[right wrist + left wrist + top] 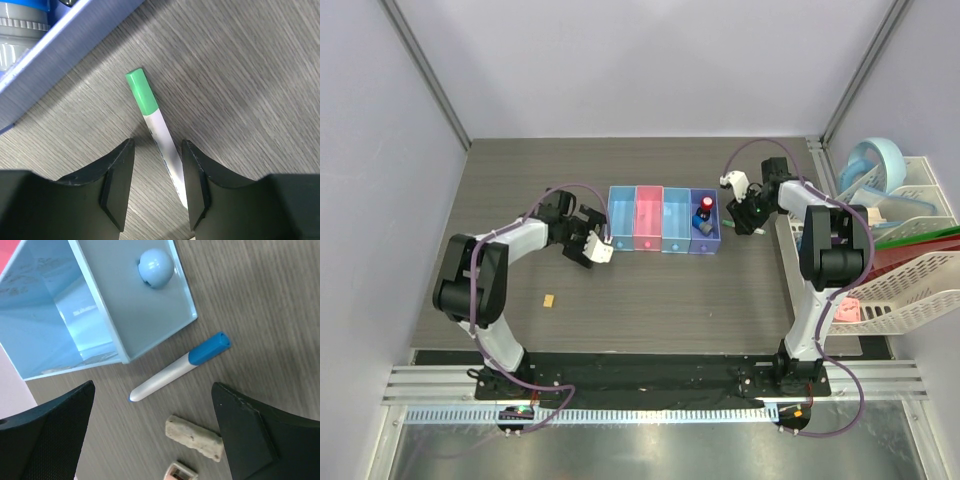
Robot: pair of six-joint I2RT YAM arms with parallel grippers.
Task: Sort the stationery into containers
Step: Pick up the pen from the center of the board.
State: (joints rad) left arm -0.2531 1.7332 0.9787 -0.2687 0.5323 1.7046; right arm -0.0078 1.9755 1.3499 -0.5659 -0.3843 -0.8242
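My left end effector (150, 415) hangs wide open over the blue-capped pen (180, 370). That pen lies on the desk (260, 300) just beside the end light blue bin (150, 325), with a whitish block (194, 437) near it. My right end effector (157, 150) is partly open and straddles the green-capped pen (150, 110), which lies flat on the desk beside the dark blue bin (65, 35); I see a gap at one finger. The red-capped bottle (706, 205) stands in that bin.
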